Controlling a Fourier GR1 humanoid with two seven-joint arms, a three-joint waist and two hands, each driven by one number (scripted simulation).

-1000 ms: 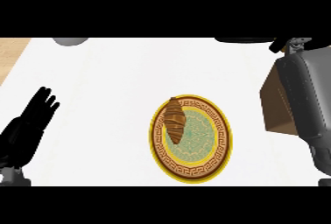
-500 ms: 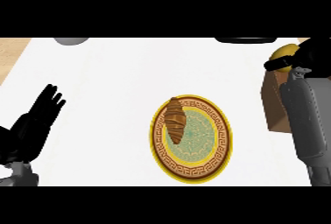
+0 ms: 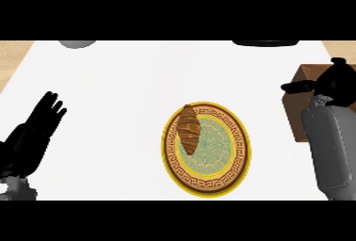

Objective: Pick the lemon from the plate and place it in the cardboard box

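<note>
Over the cardboard box (image 3: 310,80) at the counter's right edge, the right hand (image 3: 335,84) hangs with fingers curled, any lemon hidden from view, while the plate (image 3: 240,155) holds only a croissant (image 3: 188,128), left hand (image 3: 35,136) resting open

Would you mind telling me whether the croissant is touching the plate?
Touching. The head view shows the croissant lying on the plate, over its upper left part, with one end reaching the gold rim.
</note>
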